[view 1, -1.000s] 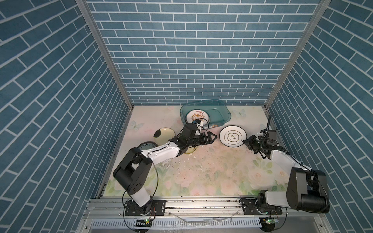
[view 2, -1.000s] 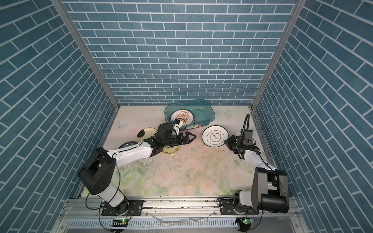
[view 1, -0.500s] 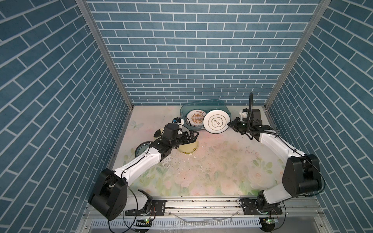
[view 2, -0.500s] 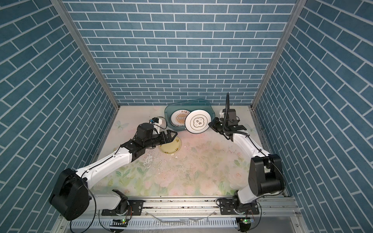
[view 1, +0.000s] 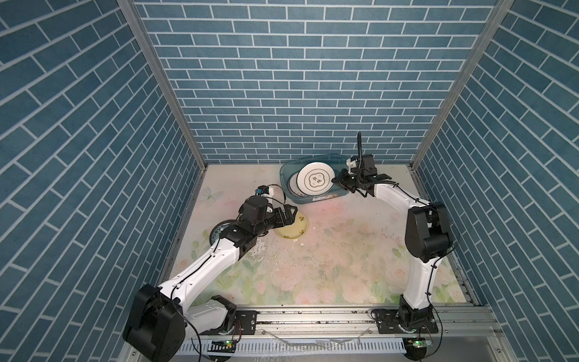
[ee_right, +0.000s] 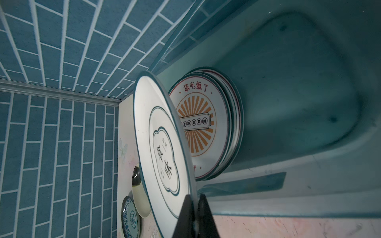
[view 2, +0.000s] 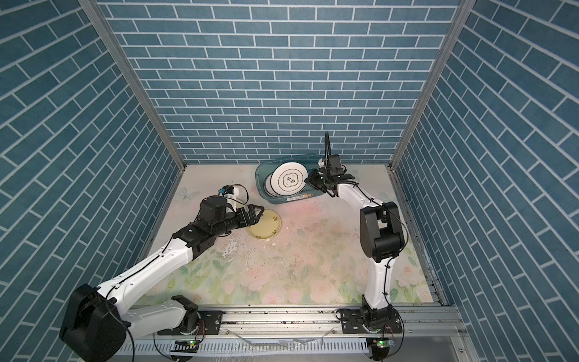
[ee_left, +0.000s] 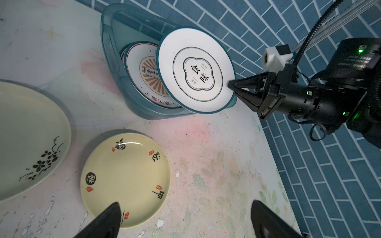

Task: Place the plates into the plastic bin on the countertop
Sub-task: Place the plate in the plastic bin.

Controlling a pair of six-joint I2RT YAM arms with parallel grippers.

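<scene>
My right gripper (view 1: 336, 181) (ee_right: 194, 206) is shut on the rim of a white plate with a dark green rim (view 1: 315, 181) (ee_left: 195, 70). It holds the plate tilted over the teal plastic bin (view 1: 286, 185) (ee_right: 288, 82). A stack of plates (ee_left: 140, 76) (ee_right: 202, 123) lies inside the bin. A pale yellow plate (view 1: 296, 227) (ee_left: 123, 177) lies on the floral countertop (view 1: 344, 250). My left gripper (view 1: 289, 214) (ee_left: 185, 204) is open above that plate's edge, one finger over its rim, holding nothing.
A larger pale plate with a black flower sprig (ee_left: 26, 140) lies beside the yellow one. A teal patterned plate (view 1: 217, 232) (ee_right: 129, 216) sits near the left wall under my left arm. Brick walls close in three sides. The countertop's middle is chipped.
My right gripper lifted the white plate off the countertop and carried it back and left over the bin. My left arm drew back to the left, its gripper still open.
</scene>
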